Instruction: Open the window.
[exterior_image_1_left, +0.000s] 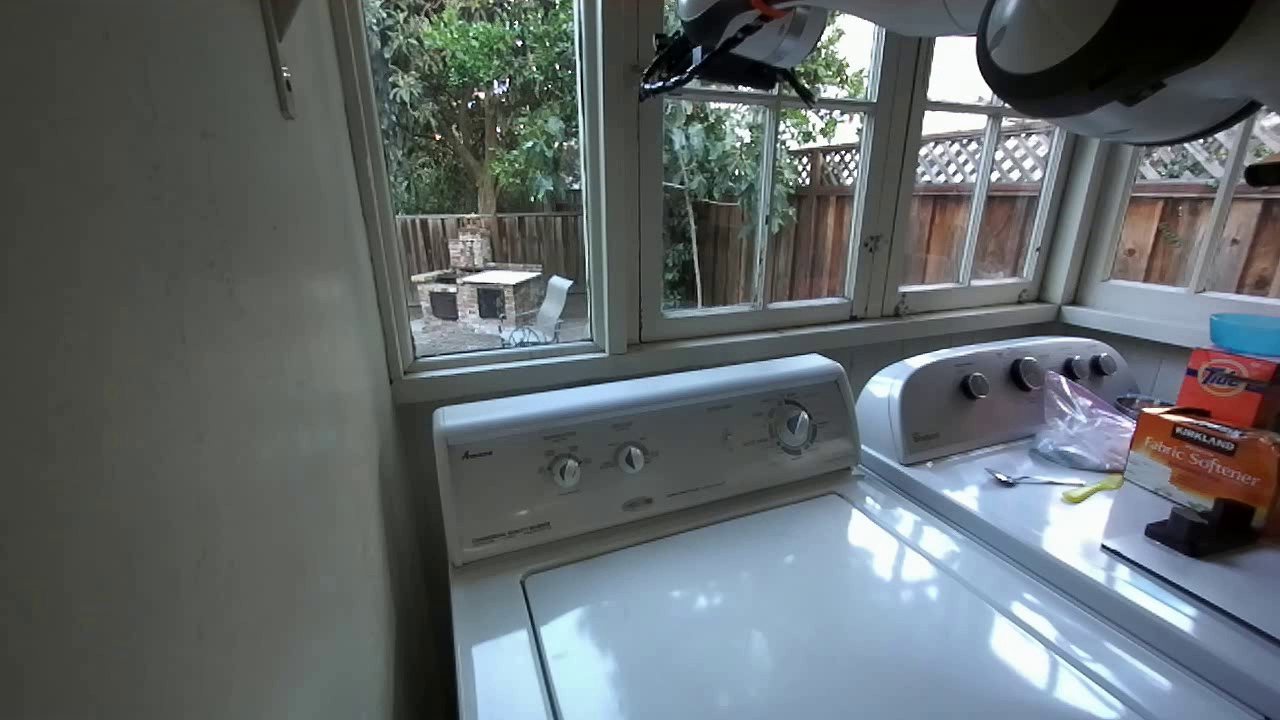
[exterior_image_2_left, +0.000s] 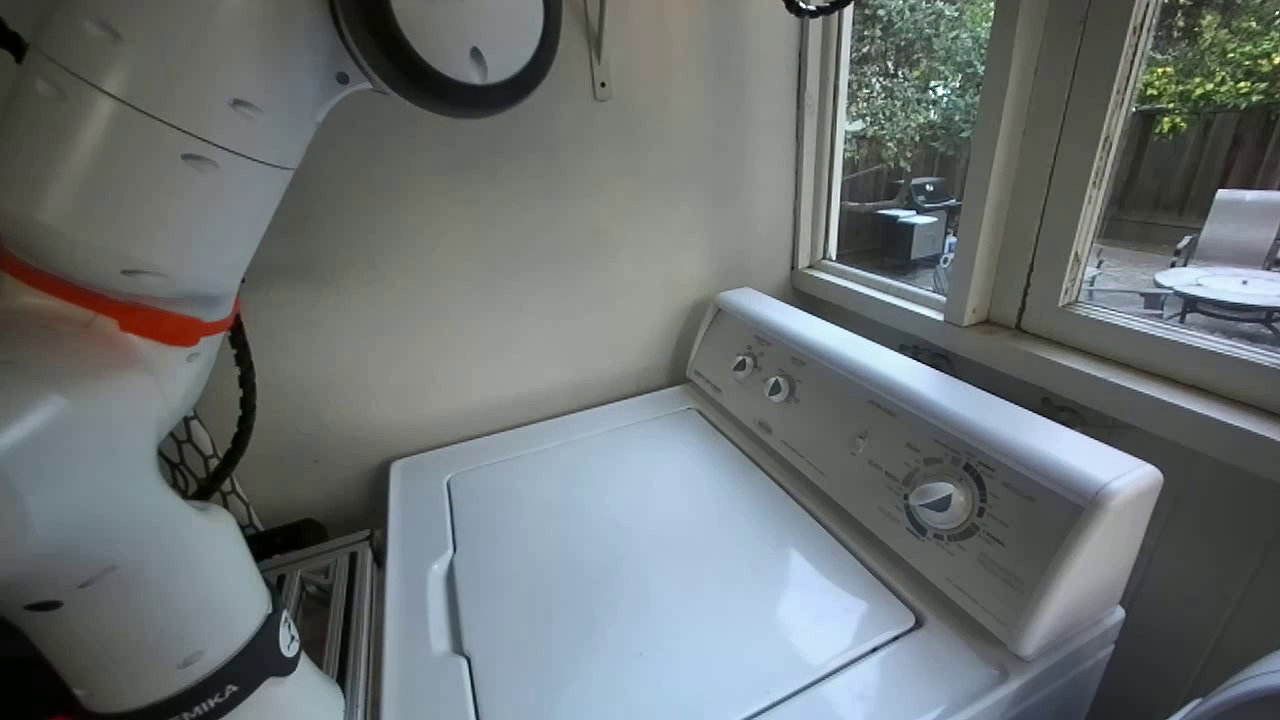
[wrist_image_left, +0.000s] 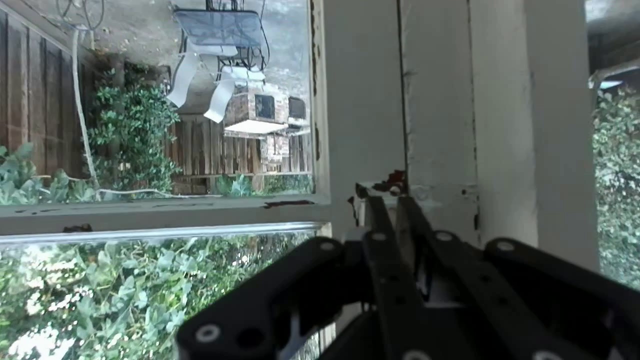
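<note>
Gripper (wrist_image_left: 391, 201): in the upside-down wrist view its jaws stood narrow, a slim slot between the fingertips (wrist_image_left: 378, 212); something pale showed in the slot, and whether they pinched it could not be told.
Window (wrist_image_left: 200, 215): directly ahead of the jaws, one side of its white frame behind the fingertips, its gridded panes spreading to their left in that view; a thin dark seam ran between it and the jamb (wrist_image_left: 440, 100).
Fitting (wrist_image_left: 392, 181): small, white, chipped to red-brown, right at the fingertips; contact could not be told.
Plain pane (wrist_image_left: 617, 200): right of the jaws in the wrist view, past the jamb.
Brick structure (wrist_image_left: 281, 107): outdoors, beyond the jaws, with a wooden fence (wrist_image_left: 220, 150) behind it.
Arm (exterior_image_1_left: 1060, 60): in an exterior view, high up, with dark cabling (exterior_image_1_left: 690, 70) at the end nearest the jaws.
Washer (exterior_image_1_left: 760, 560): well below the jaws, its lid (exterior_image_2_left: 650, 560) down in both exterior views.
Second appliance (exterior_image_1_left: 980, 420): beside the washer, also below the jaws.
Fabric softener box (exterior_image_1_left: 1200, 462): well apart from the jaws and lower, near a Tide box (exterior_image_1_left: 1225, 390), a clear bag (exterior_image_1_left: 1085, 425) and a spoon (exterior_image_1_left: 1030, 480).
</note>
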